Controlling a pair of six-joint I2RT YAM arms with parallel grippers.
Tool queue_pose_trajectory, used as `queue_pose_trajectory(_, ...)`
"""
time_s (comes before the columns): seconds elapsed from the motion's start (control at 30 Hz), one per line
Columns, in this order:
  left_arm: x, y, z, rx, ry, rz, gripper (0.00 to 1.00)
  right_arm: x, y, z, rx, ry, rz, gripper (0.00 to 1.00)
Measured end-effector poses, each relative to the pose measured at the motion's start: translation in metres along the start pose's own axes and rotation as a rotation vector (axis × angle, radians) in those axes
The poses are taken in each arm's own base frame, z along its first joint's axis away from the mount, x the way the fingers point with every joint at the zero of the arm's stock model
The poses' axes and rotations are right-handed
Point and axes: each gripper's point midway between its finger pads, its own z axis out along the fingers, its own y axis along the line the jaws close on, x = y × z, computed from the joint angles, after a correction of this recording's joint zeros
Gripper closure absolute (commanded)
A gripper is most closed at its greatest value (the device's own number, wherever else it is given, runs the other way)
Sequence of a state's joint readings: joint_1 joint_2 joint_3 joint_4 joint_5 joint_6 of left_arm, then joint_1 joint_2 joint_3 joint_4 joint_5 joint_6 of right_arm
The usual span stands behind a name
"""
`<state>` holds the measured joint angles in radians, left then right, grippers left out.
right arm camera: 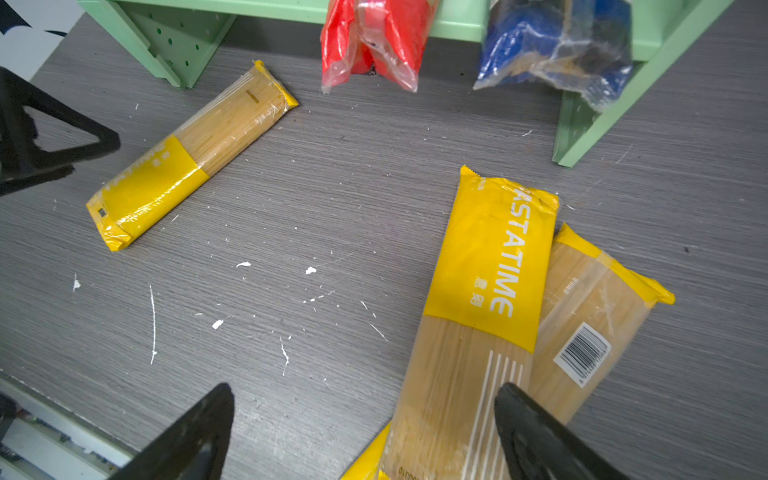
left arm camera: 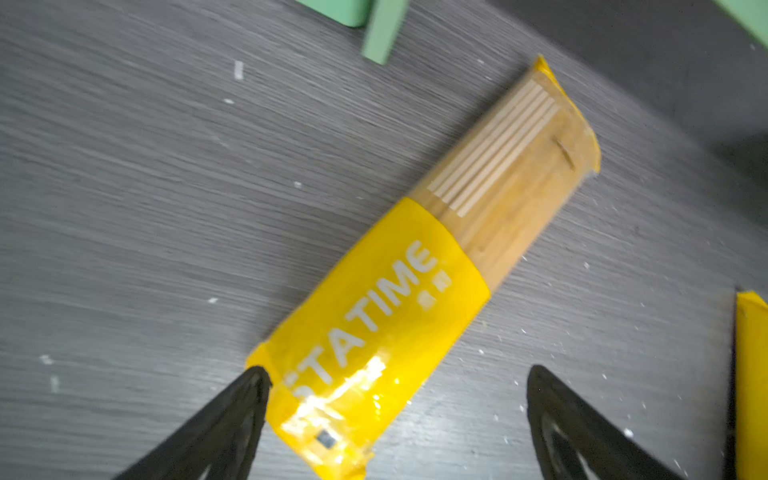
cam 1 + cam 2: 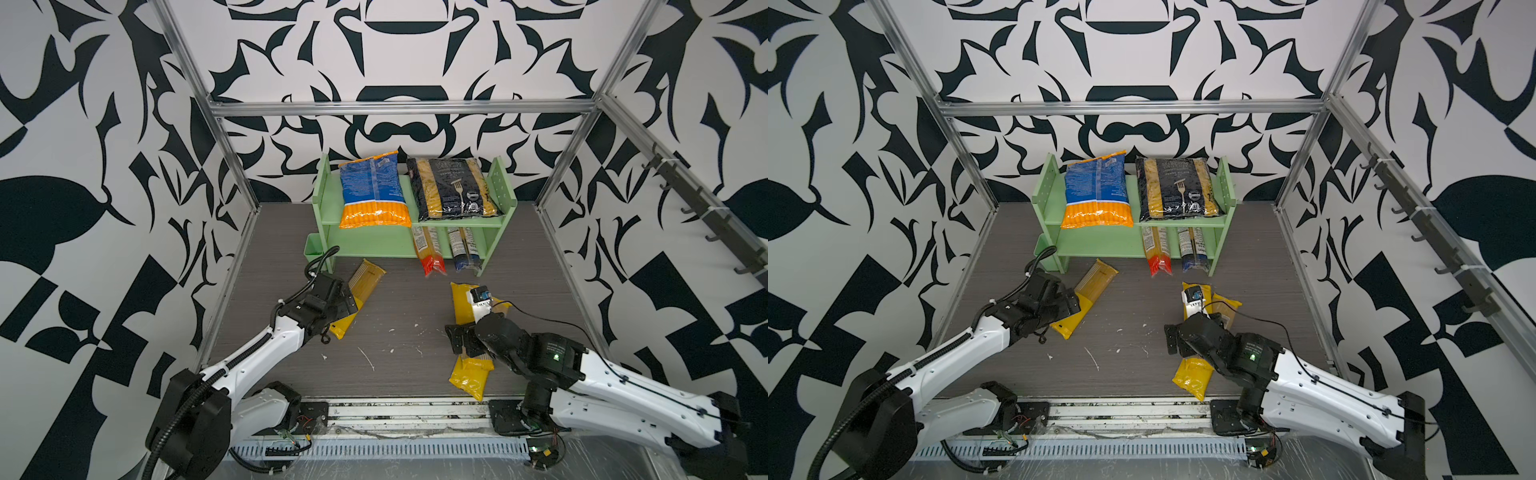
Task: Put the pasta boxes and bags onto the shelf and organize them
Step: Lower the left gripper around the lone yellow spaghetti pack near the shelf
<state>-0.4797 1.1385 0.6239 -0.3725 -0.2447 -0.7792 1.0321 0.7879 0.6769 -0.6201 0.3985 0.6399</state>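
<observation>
Pasta packs (image 3: 455, 187): 4 on shelf (image 3: 374, 245), 3 yellow spaghetti packs (image 1: 191, 158) not yet shelved, on table (image 3: 407, 316). Left gripper (image 2: 397, 374) and right gripper (image 1: 363, 390) fully spread, holding nothing.

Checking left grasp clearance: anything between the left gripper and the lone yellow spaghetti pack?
Nothing visible. The open left gripper hangs directly over the yellow spaghetti pack, its yellow end between the jaws.

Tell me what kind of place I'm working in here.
Probably a lab robot cell, not a shop: aluminium frame, black-and-white patterned walls, and a small green shelf on a scuffed grey tabletop.
</observation>
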Motion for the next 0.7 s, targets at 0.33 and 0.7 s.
queue_pose_trajectory(0.33, 0.009, 0.017, 0.021, -0.040, 0.071, -0.027, 0.01, -0.002, 0.005, 0.020, -0.002, 0.041, -0.007, 0.00)
queue_pose_trajectory(0.7, 0.032, 0.021, 0.034, -0.006, 0.124, -0.068, 0.01, -0.001, 0.007, 0.022, -0.018, 0.059, 0.002, 0.00)
